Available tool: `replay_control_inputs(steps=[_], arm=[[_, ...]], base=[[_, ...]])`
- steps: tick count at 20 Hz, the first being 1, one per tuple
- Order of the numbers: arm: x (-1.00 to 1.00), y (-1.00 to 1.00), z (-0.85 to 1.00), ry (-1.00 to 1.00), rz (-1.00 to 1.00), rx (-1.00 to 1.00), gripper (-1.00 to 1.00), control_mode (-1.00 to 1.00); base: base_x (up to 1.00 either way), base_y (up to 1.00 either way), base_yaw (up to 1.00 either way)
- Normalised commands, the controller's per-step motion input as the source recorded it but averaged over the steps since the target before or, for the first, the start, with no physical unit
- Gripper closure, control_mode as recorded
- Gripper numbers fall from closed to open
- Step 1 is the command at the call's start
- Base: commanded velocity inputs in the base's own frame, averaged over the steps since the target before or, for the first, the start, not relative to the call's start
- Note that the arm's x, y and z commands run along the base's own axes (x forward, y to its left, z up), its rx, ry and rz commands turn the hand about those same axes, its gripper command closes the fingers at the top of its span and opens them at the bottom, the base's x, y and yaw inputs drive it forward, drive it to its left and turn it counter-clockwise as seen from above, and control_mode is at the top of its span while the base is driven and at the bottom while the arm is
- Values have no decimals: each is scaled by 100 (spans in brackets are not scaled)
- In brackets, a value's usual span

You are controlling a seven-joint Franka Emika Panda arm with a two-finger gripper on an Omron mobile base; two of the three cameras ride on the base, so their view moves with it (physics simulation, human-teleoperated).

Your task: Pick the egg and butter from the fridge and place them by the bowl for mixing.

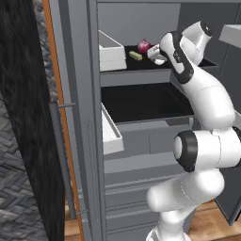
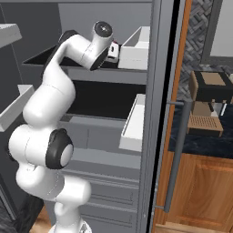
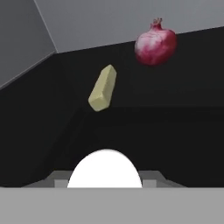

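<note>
The arm reaches into the open fridge [image 1: 89,141], its hand over the black upper shelf [image 1: 141,66]. In the hand view the egg [image 3: 105,168] sits white and round right at the gripper [image 3: 105,181], between the two dark finger tips [image 3: 61,181] whose grey blocks show just at either side of it. The jaws stand partly closed, and they look closed onto the egg's sides, so I judge the egg to be gripped, though the contact itself is hidden behind the egg's bulk.

What the next move turns on is the way out: the egg lies at the front part of the shelf, straight between the fingers, so the hand has only to draw back toward the shelf's front edge.

The butter [image 3: 103,88] lies farther in, toward the shelf's back, ahead of the egg and a little to its left in the hand view; its long axis runs away from the hand, slanting slightly. It is well apart from the egg. A dark red pomegranate [image 3: 155,42] stands near the back edge, to the right of the butter (it is no part of the job).

In the left base view a white door bin [image 1: 110,52] sits at the shelf's left end, beside the butter [image 1: 135,56]. Nothing stands between the hand and the shelf's front edge. The bowl is elsewhere.
</note>
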Motion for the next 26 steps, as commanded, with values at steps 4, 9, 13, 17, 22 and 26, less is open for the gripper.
replay_control_inputs(steps=[4,9,13,17,22,26], arm=[[-81,16,0,-1,-5,-1,100,-100],[-80,16,-13,0,-13,-3,100,-100],[-83,9,-22,0,-12,-3,100,-100],[-68,8,-33,9,-15,-4,100,-100],[-41,0,-47,25,-9,-2,100,-100],[-40,0,-40,23,-1,0,100,-100]], base=[[0,0,0],[0,0,0],[0,0,0],[0,0,0],[0,0,0],[0,0,0]])
